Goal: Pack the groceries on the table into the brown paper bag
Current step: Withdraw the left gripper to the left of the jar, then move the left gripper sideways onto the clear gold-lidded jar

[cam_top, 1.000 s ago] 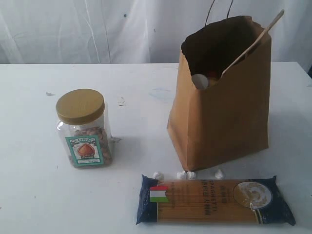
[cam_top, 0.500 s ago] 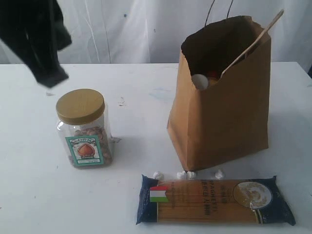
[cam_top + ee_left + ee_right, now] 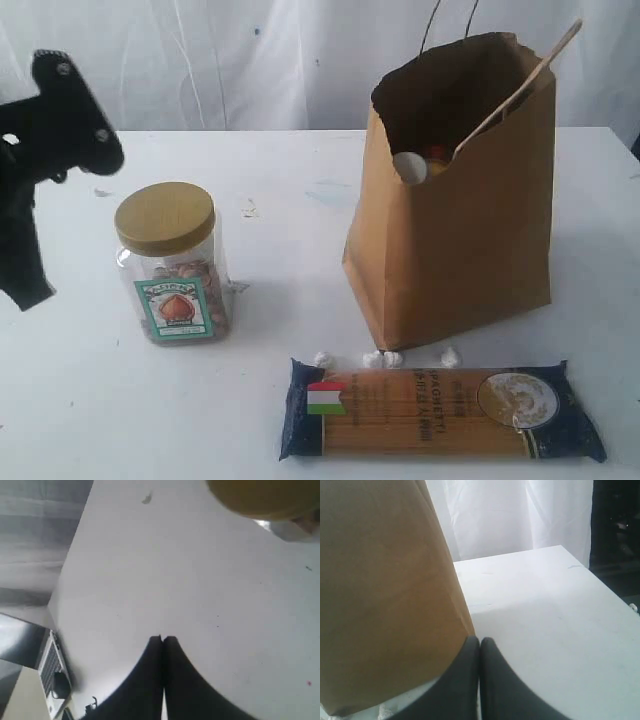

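Gold-lidded clear jar (image 3: pixel 172 265) stood on the table (image 3: pixel 290 170), left of the brown paper bag (image 3: pixel 460 230); probably rigid, slick, weighty, best gripped round its body. Both the left gripper (image 3: pixel 162 639) and right gripper (image 3: pixel 480 640) were closed, empty.

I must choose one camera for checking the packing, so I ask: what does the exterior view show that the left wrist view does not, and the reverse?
Only the exterior view: the brown paper bag with a wooden stick leaning out, the spaghetti packet, white crumbs, and the teal label of the jar. Only the left wrist view: that the left tool is shut and empty, plus what looks like a keyboard beyond the table edge. Both: the white table and the jar's gold lid.
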`<state>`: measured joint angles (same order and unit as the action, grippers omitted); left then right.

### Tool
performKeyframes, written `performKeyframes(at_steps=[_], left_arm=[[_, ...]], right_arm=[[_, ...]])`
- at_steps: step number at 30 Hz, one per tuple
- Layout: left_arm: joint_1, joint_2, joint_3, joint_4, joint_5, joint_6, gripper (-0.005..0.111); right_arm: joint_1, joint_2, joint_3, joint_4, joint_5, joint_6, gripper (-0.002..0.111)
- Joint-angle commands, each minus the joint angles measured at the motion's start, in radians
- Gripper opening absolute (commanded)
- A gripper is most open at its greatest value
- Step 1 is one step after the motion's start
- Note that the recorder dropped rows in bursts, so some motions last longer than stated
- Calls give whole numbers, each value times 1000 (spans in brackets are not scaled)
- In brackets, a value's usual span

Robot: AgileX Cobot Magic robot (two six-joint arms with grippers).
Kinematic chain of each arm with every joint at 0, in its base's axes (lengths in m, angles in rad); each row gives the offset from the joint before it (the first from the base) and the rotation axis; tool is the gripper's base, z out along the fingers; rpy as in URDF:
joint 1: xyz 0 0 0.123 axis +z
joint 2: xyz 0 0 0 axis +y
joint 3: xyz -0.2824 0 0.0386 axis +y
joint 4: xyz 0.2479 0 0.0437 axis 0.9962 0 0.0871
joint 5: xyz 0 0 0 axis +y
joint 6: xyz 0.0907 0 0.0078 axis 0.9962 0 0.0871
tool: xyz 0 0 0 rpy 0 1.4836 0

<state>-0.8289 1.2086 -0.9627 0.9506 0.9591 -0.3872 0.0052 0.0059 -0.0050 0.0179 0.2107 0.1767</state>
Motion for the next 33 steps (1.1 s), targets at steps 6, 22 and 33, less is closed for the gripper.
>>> performKeyframes(at_steps=[6,22,33], left_arm=[[535,-13,-118,-716,-112,398,0],[701,218,-25,-1544,-337,985,0],[699,256,94,-1943,-100,1422,0]], right_arm=[[-5,-6,5,-2,-2,4,0],[-5,-6,5,-2,-2,4,0],[-5,-6,5,-2,-2,4,0]])
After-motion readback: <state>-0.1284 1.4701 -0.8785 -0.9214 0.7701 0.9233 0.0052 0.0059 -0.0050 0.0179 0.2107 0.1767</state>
